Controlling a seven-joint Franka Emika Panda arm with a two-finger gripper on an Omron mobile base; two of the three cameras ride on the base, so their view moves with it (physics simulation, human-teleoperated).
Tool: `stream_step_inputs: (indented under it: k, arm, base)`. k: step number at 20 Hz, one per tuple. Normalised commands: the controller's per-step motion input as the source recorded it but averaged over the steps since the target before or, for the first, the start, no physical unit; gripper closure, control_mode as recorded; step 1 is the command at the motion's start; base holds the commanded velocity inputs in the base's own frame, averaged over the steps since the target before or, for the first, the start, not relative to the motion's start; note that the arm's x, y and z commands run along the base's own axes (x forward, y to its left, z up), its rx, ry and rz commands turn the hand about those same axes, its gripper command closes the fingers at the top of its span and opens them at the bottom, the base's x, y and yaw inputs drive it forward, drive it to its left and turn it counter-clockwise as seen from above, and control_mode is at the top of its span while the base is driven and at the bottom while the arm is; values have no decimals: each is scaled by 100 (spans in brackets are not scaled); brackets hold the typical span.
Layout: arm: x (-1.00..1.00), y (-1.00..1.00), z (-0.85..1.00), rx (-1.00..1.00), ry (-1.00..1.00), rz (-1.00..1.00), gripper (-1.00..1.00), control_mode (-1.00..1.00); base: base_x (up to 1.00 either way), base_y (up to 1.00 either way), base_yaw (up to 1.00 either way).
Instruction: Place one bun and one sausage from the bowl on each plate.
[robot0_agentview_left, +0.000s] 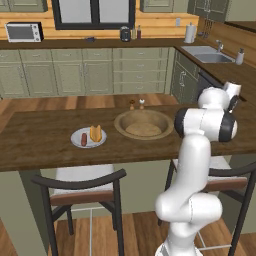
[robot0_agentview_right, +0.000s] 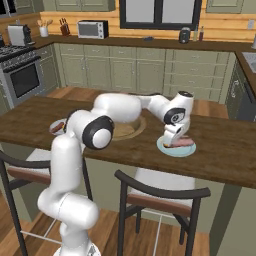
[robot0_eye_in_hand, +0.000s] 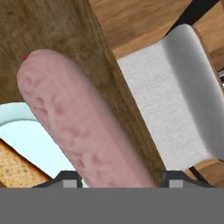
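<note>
Holding the pink sausage (robot0_eye_in_hand: 83, 127) between its half-open fingers, the gripper (robot0_agentview_right: 171, 142) hangs low over the light blue plate (robot0_agentview_right: 164, 147) on the desk (robot0_agentview_right: 220, 150), right beside the bun (robot0_eye_in_hand: 19, 168), so it can land there.

I see a dark brown wood-grain counter (robot0_agentview_left: 45, 145). Bowl (robot0_agentview_left: 144, 123) is light tan wood, with nothing inside. Left plate (robot0_agentview_left: 88, 138) is pale grey-white, carrying a reddish-brown sausage (robot0_agentview_left: 84, 139) and a golden-orange bun (robot0_agentview_left: 96, 133). Right plate (robot0_agentview_right: 176, 146) is light blue. Up close, the sausage (robot0_eye_in_hand: 83, 127) is mottled pink, with toast-brown bread (robot0_eye_in_hand: 17, 166) beside it. Stool cushion (robot0_eye_in_hand: 175, 100) is white-grey, its frame black.
</note>
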Motion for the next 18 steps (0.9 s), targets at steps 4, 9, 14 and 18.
stream_step_inputs:
  k: [4,9,14,18]
  arm:
    - [25,0,-47,-1,-20,-2,100,-100]
    - [25,0,-50,0,-6,0,100,-100]
    - [60,0,-26,0,-9,0,100,-100]
    - [49,0,-29,0,-11,3,-100,-100]
  base:
    - [0,0,0]
    - [0,0,0]
    - [0,0,0]
    - [0,0,0]
